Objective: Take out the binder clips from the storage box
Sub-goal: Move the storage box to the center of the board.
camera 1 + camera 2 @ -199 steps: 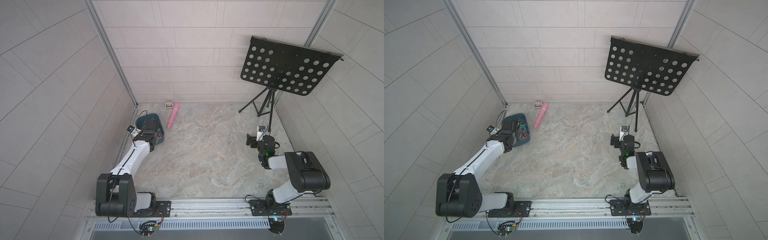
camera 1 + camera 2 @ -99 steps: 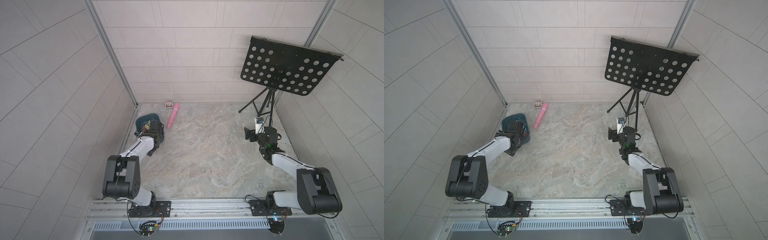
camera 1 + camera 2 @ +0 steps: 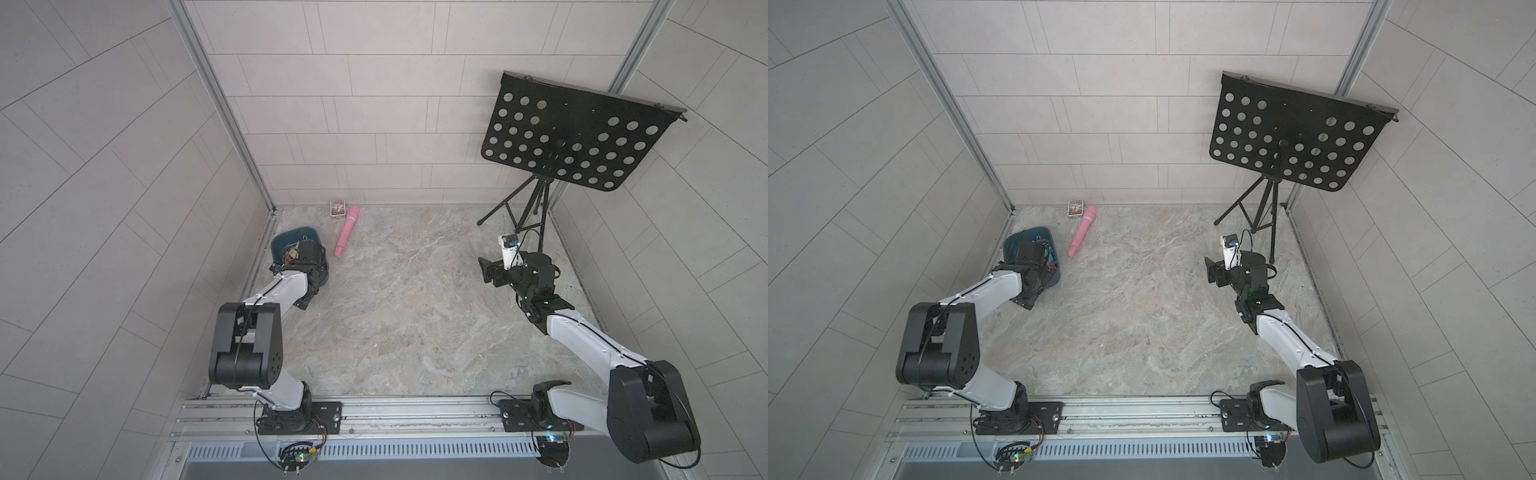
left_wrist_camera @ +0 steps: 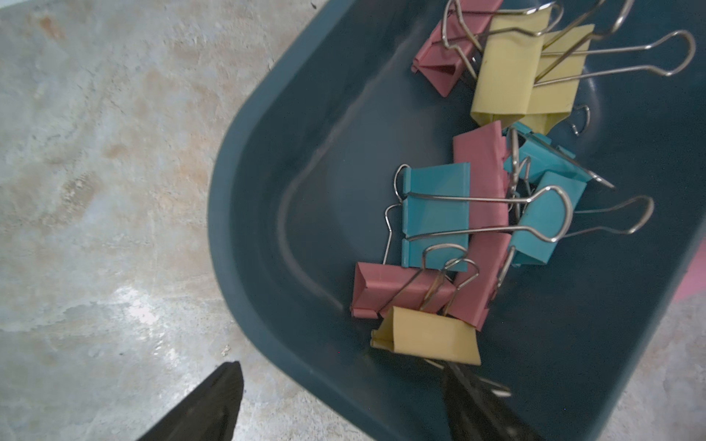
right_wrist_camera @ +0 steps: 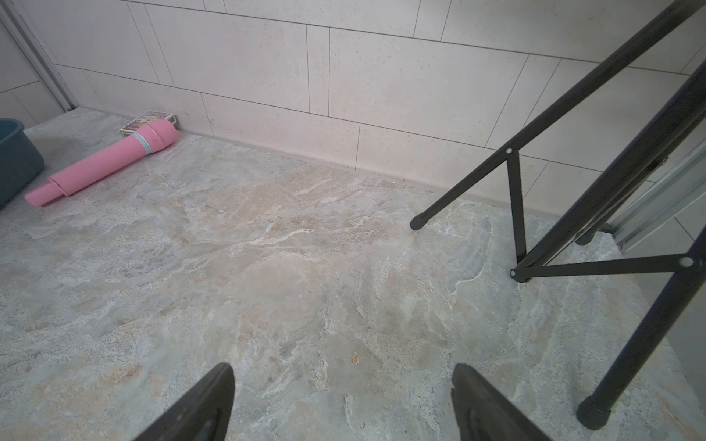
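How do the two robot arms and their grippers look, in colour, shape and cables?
Both the left arm and the right arm have white tube-like links between bulky black joint housings, with a thin black cable along each white link. The left gripper and right gripper have black, pointed fingers.

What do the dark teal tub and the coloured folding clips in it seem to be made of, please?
The dark teal rounded tub looks like moulded plastic: smooth, glossy walls. The pink, yellow and teal binder clips seem painted sheet metal, matte with crisp folds; their handles, shiny bare wire.
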{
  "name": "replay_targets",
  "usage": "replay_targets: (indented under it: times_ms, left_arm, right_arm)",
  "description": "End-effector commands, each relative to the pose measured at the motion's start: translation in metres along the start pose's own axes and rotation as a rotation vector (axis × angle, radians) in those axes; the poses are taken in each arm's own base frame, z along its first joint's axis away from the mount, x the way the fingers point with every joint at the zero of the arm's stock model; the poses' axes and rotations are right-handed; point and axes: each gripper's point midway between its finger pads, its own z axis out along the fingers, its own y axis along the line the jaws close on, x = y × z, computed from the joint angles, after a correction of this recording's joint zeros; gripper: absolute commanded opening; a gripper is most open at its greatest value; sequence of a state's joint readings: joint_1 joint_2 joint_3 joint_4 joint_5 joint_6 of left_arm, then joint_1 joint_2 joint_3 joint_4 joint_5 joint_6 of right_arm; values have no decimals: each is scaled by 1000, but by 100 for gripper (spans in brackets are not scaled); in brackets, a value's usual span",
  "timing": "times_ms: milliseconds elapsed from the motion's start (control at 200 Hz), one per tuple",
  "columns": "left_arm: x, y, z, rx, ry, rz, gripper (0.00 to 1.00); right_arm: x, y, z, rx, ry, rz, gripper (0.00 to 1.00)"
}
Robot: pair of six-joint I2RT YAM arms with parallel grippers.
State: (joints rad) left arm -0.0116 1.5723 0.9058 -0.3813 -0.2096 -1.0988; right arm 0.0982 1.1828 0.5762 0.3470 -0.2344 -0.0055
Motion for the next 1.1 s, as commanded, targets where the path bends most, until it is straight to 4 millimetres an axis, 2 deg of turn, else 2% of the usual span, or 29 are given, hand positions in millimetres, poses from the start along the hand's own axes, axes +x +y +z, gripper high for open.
replay_targets:
  times_ms: [0,270,520,836,1096]
  left_arm:
    - [4,0,5,1,31,18,86]
    - [18,1,17,2,89,61,80]
    - [28,17,15,2,99,68,74]
    - [32,34,1,11,91,65,67]
    - [29,47,-15,11,66,73,66]
  right_arm:
    - [-5,0,-1,8,-4,-23,92]
    - [1,-8,1,49,21,-32,92]
    - [4,-11,2,65,31,-42,92]
    - [4,-11,3,63,31,-41,92]
    - [5,-10,3,58,33,-37,92]
